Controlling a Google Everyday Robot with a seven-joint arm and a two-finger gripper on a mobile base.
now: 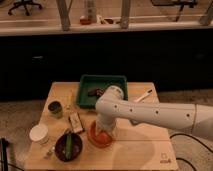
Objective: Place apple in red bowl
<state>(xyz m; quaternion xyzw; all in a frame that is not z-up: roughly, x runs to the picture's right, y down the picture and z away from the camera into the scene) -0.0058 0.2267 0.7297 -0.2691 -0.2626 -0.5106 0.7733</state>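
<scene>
The red bowl point(99, 140) sits on the wooden table point(140, 150), near its front centre-left. My gripper point(104, 131) hangs straight over the bowl, at the end of the white arm that reaches in from the right. An orange-red patch at the gripper's tip may be the apple point(102, 134), but it blends with the bowl and I cannot make it out for sure. The arm hides the back of the bowl.
A dark bowl point(68, 146) with a long green vegetable stands left of the red bowl. A green tray point(102, 90) holding a dark object is behind. A white cup point(39, 134), a dark can point(55, 108), a small packet point(75, 122) and a white utensil point(142, 96) lie around.
</scene>
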